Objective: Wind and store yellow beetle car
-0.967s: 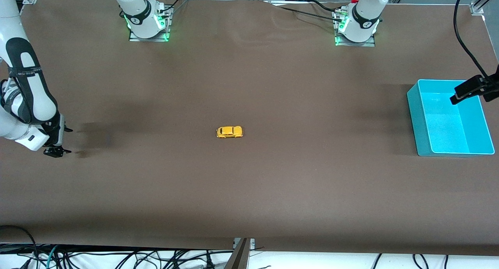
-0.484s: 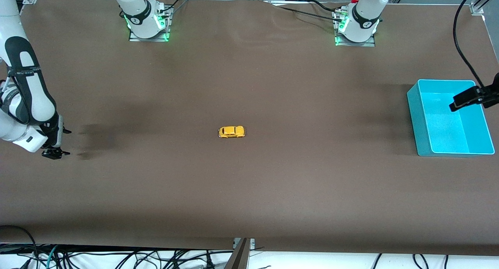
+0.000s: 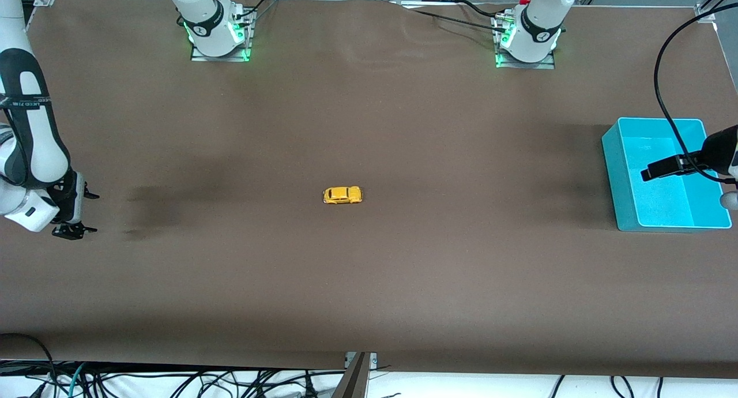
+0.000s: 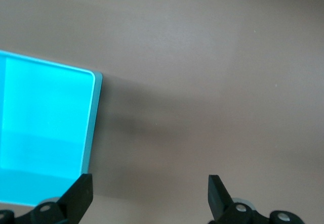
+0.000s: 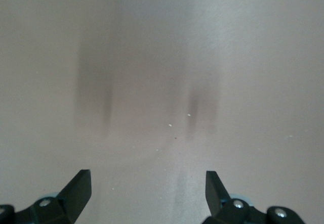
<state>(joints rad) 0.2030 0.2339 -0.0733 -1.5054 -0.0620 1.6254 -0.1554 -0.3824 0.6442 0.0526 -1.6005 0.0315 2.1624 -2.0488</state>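
The yellow beetle car point(image 3: 342, 195) stands on its wheels in the middle of the brown table, with no gripper near it. My right gripper point(image 3: 79, 214) is open and empty, low over the table at the right arm's end; its wrist view point(image 5: 147, 181) shows only bare table. My left gripper point(image 3: 669, 166) is over the teal bin point(image 3: 620, 184) at the left arm's end, partly cut off by the view's edge. In the left wrist view it point(image 4: 149, 183) is open and empty, with a corner of the bin point(image 4: 90, 133) beside it. The bin looks empty.
The two arm bases point(image 3: 219, 32) point(image 3: 526, 37) stand along the table's edge farthest from the front camera. A black cable point(image 3: 663, 92) hangs above the bin. Brown table lies on all sides of the car.
The car crept a little toward the left arm's end, then stopped. My right gripper drew back toward its end of the table. My left gripper shifted over the bin, toward the front camera.
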